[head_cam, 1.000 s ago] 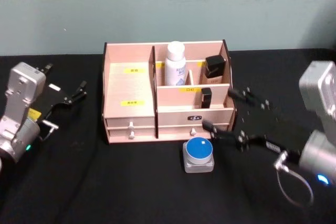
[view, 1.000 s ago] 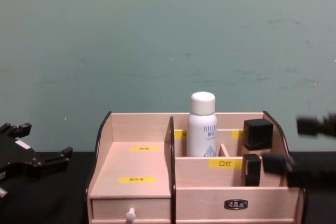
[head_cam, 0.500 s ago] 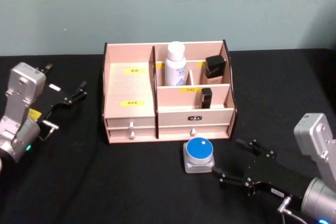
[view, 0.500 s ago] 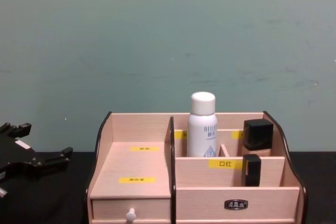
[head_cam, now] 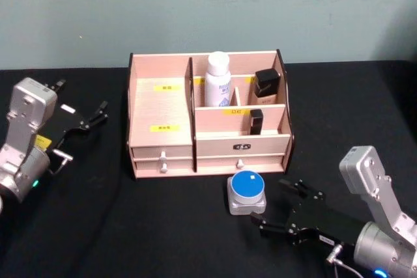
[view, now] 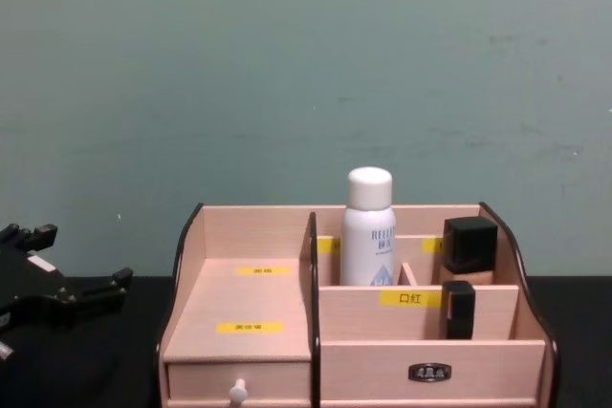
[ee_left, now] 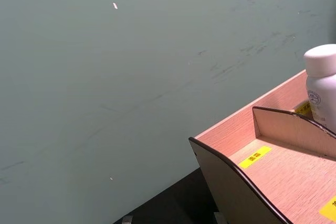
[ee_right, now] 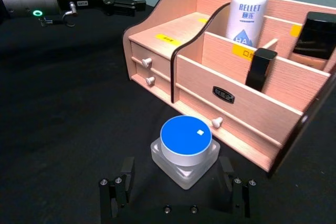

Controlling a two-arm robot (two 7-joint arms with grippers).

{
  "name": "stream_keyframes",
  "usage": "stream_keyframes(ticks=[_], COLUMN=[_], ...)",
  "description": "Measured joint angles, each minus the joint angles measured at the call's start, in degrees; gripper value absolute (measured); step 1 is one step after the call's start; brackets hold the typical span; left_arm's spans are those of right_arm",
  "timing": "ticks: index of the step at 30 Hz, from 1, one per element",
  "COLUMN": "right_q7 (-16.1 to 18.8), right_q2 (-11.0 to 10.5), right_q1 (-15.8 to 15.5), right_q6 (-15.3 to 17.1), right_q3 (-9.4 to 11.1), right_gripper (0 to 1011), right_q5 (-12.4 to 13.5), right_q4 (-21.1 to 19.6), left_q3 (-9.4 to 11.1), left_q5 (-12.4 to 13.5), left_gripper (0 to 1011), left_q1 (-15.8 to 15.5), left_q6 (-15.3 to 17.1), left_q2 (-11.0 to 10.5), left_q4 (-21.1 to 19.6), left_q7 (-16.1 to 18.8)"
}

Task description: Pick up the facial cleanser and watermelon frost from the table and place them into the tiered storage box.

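my right gripper (head_cam: 270,204) spread beside blue-lidded frosted jar (head_cam: 247,193) | white bottle (ee_right: 250,14) reads RELLET | black cloth (head_cam: 163,226), teal wall (head_cam: 195,4) | left gripper (head_cam: 79,99) spread

Base of tiered storage box (view: 220,299) in frame

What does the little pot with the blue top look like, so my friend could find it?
Find the light wooden tiered storage box in the middle of the black table. Right in front of its drawers, on the table, sits a small squarish jar. It alone has a round bright blue lid; the white bottle and black items stand inside the box.
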State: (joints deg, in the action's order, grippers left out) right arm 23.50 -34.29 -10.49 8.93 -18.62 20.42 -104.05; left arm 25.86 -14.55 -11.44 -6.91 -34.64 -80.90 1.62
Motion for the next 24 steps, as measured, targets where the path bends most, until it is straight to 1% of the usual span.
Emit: stream_keyframes(ticks=[5, 12, 24], right_q7=[0.4, 0.8, 1.2], right_q2=[1.2, 2.5, 4.2], right_q1=[2.2, 4.4, 6.9], right_q6=[0.0, 0.0, 0.0], right_q3=[-1.4, -2.8, -4.1], right_gripper=[1002, 1003, 1002], right_q5=[-0.7, -1.2, -1.3], right_q4=[2.0, 4.1, 7.1], left_q3=[0.0, 0.0, 0.0], left_q5=[0.0, 0.0, 0.0], left_gripper=[1001, 1001, 1001], left_q1=[0.0, 0.0, 0.0], left_q6=[0.0, 0.0, 0.0], left_q2=[0.0, 0.0, 0.0], left_q4=[0.0, 0.0, 0.0], left_q7=[0.0, 0.0, 0.0])
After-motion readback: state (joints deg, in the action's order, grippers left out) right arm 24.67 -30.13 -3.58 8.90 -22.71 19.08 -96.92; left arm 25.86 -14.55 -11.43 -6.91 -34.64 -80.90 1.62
